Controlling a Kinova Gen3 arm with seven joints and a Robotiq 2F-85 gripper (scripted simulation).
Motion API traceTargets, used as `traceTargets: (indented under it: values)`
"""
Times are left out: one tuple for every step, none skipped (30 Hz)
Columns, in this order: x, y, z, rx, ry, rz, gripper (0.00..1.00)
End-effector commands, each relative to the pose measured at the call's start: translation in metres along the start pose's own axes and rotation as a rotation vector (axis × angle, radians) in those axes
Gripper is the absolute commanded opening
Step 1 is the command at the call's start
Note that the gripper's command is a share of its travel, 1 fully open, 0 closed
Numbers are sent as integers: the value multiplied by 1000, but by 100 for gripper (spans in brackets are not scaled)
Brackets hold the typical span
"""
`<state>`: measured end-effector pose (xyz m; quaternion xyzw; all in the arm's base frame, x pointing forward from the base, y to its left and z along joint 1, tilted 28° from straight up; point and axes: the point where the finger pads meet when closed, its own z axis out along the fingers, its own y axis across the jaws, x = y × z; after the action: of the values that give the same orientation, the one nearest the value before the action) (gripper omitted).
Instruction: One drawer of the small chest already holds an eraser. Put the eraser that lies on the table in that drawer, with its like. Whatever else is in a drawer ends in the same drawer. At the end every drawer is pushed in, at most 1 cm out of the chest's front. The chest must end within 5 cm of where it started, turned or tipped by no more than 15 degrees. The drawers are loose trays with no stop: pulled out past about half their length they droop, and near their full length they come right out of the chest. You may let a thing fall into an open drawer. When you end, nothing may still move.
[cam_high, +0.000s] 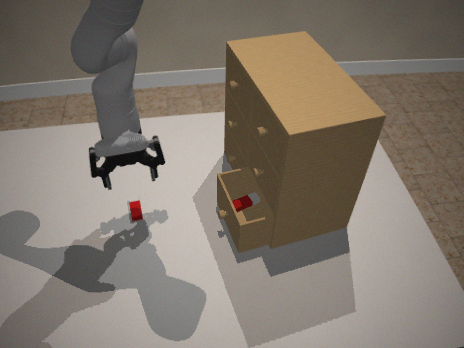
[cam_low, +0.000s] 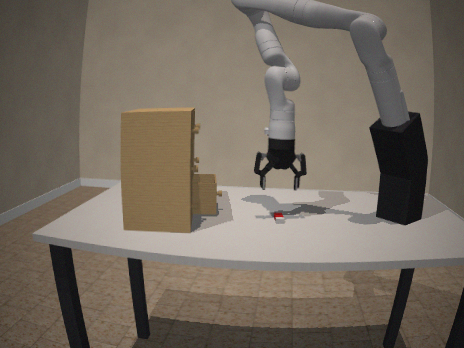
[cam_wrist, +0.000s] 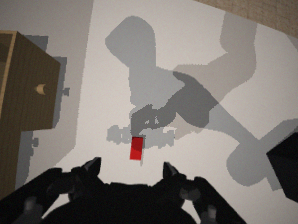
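Top view: the tool (cam_high: 129, 176) hangs in the left-centre of the frame, fingers spread wide w/ nothing between them, well above the bench (cam_high: 60, 150). The red eraser (cam_high: 135, 209) lies on the bench just below the tool in the frame, apart from both fingertips, partly over the arm's shadow. The chest (cam_high: 305, 135) fills the centre-right; its knobbed front faces left. One bottom-row drawer (cam_high: 248, 220) is pulled part-way out, at lower centre of the frame, and a second red eraser (cam_high: 243, 202) lies inside it next to something pale I can't make out. The other drawers look pushed in.

Exterior view: the tool (cam_low: 280, 183) points straight down at frame centre, clearly off the bench (cam_low: 150, 240); the eraser (cam_low: 279, 216) sits on the bench almost directly under it, red w/ a whitish side. The chest (cam_low: 157, 170) stands to the left of the frame, the open drawer (cam_low: 205, 192) jutting to the right from its lowest row. The arm's dark pedestal (cam_low: 400, 170) stands on the bench at the right.

Wrist view: dark fingers show along the bottom edge, set wide apart; the eraser (cam_wrist: 136, 148) lies between and a little above them in the frame. Part of the drawer (cam_wrist: 27, 85), w/ its knob, shows at the left edge.
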<state>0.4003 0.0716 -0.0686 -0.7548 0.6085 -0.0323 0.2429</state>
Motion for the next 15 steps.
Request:
traceTargets:
  values:
    - [-3, 2, 2, -4, -5, 2, 100]
    - [-3, 2, 3, -4, -5, 6, 100]
    - [-3, 2, 3, -4, -5, 8, 100]
    - [-3, 2, 3, -4, -5, 10, 100]
    - [-3, 3, 3, -4, -5, 12, 100]
    - [-4, 3, 3, -4, -5, 12, 100]
    - [-4, 3, 3, -4, -5, 13, 100]
    - [-4, 3, 3, -4, -5, 13, 100]
    - [-4, 3, 3, -4, -5, 13, 100]
    - [-4, 3, 3, -4, -5, 13, 100]
    - [-4, 3, 3, -4, -5, 13, 100]
    - [-4, 3, 3, -4, -5, 13, 100]
    - [-4, 3, 3, -4, -5, 13, 100]
    - [-4, 3, 3, -4, -5, 13, 100]
    - [-4, 3, 3, -4, -5, 13, 100]
